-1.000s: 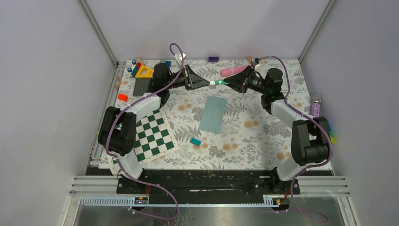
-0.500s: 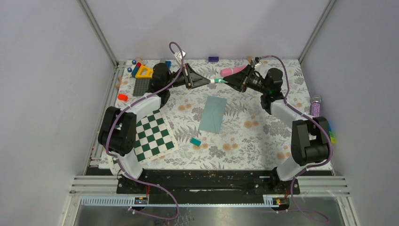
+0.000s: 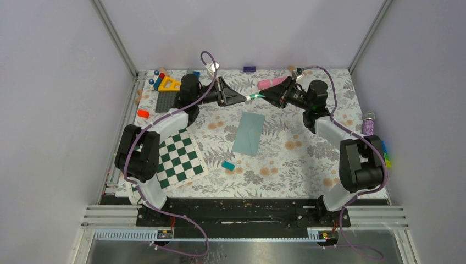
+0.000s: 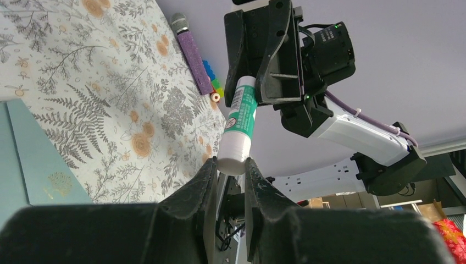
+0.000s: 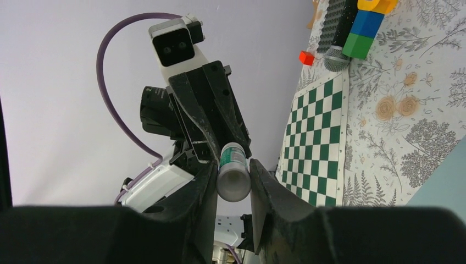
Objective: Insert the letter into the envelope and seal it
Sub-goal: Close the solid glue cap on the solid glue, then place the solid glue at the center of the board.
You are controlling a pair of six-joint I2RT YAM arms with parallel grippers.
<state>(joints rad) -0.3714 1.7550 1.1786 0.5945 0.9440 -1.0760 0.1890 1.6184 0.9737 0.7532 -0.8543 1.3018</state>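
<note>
Barely anything has moved: left gripper [image 4: 231,165] and right gripper [image 5: 233,177] both stay clenched on the glue stick [image 4: 240,121] near the table's [image 3: 308,165] far edge, so sealing waits; the envelope [image 3: 248,133] lies mid-table.

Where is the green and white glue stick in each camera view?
Top external: glue stick upper middle, beyond the envelope.
Left wrist: glue stick at centre, slanting upward.
Right wrist: glue stick bottom centre, seen end-on.
Shared landmark: the envelope, lower left in left wrist, lower right in right wrist.
</note>
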